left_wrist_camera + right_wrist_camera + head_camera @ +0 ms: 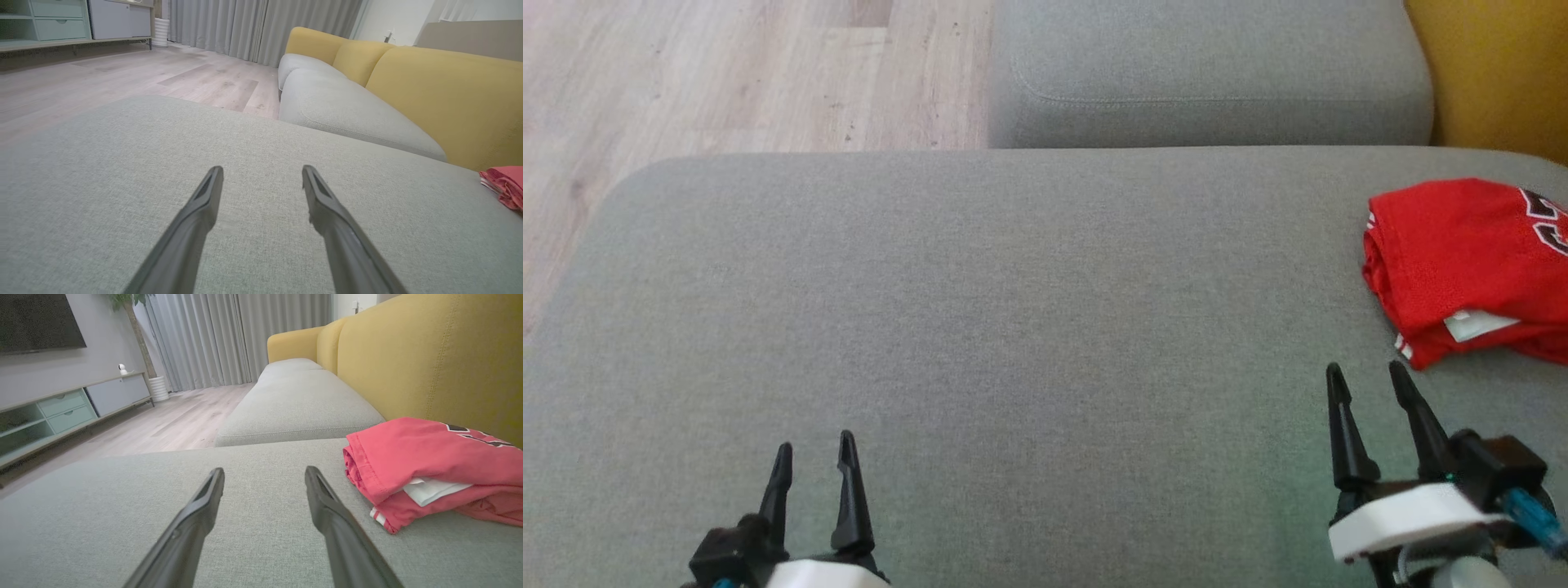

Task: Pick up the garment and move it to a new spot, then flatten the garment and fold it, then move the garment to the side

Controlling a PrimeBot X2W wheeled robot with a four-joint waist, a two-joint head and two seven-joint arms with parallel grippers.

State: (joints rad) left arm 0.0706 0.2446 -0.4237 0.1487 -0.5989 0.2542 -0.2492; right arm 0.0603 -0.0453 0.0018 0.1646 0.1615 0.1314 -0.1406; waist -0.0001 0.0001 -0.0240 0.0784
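Observation:
A red garment (1470, 265) with dark lettering and a white tag lies folded in a thick bundle at the right edge of the grey sofa cushion (980, 327). In the right wrist view the garment (429, 465) sits just right of and beyond my fingers. My right gripper (1368, 376) is open and empty, a short way in front of the bundle's near left corner. My left gripper (814, 447) is open and empty over bare cushion at the lower left. The left wrist view catches only the garment's edge (504, 184) at far right.
A second grey seat cushion (1209, 73) lies beyond the big one. The yellow backrest (1503, 73) rises on the right, close behind the garment. Wood floor (727, 73) lies past the cushion's far left edge. A low TV cabinet (61, 412) stands across the room.

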